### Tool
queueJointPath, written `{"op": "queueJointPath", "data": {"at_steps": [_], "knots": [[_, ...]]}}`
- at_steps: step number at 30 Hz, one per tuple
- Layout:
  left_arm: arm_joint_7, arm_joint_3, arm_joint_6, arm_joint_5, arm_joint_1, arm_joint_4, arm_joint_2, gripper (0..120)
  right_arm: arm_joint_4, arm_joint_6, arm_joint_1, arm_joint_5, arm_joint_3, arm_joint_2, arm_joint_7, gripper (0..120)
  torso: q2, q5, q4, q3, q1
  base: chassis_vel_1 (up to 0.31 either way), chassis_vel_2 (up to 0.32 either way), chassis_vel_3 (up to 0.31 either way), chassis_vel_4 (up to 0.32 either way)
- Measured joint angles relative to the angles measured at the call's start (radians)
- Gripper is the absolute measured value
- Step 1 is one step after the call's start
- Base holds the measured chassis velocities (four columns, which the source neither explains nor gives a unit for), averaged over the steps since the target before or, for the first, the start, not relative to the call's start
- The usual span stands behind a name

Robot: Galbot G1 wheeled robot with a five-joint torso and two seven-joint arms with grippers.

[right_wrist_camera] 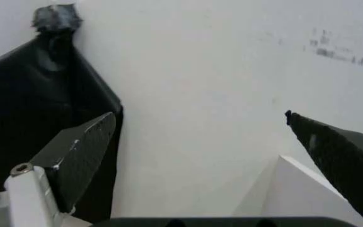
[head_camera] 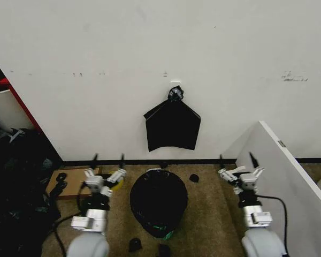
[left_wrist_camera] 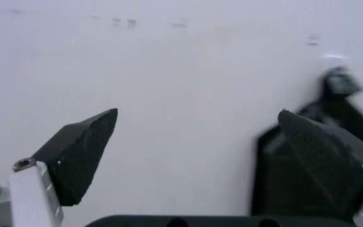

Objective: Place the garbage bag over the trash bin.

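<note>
The garbage bag (head_camera: 159, 199) is a glossy black film spread across the mouth of the trash bin on the floor between my arms, draped down its sides. Of the trash bin, only a greenish sliver at its base (head_camera: 166, 234) shows below the bag. My left gripper (head_camera: 108, 158) is raised to the left of the bin, open and holding nothing. In the left wrist view the left gripper (left_wrist_camera: 197, 112) faces the wall. My right gripper (head_camera: 236, 158) is raised to the right of the bin, also open with nothing in it. The right wrist view has the right gripper (right_wrist_camera: 200, 115) facing the wall too.
A flat black bundle of bags (head_camera: 172, 127) (left_wrist_camera: 271, 179) (right_wrist_camera: 36, 94) hangs knotted on the white wall behind the bin. A white board (head_camera: 289, 171) (right_wrist_camera: 295, 194) leans at the right. A cardboard piece (head_camera: 69, 182) and dark clutter lie at the left. Small black bits dot the floor.
</note>
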Motion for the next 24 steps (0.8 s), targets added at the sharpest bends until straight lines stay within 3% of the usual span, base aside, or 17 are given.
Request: {"op": "queueJointPath", "data": {"at_steps": [6,13,24], "knots": [[0.114,-0.026,-0.002,-0.160,-0.025,0.052,0.055,100,-0.030,0.124,-0.010,0.184,0.004,-0.006,-0.171,100,0.000,0.0000,0.0002,0.000,0.000,0.000,0.000,0.000,0.000],[0.296,0.055,-0.059,-0.218,-0.021,0.066,0.033,100,-0.039,0.194,-0.019,0.128,-0.014,0.061,-0.193,100,0.000,0.0000,0.0000,0.000,0.000,0.000,0.000,0.000,0.000],[0.202,0.106,-0.021,-0.069,0.054,0.022,0.026,100,-0.037,0.215,-0.034,0.041,0.001,0.089,-0.169,100,0.000,0.0001,0.0001,0.000,0.000,0.000,0.000,0.000,0.000]]}}
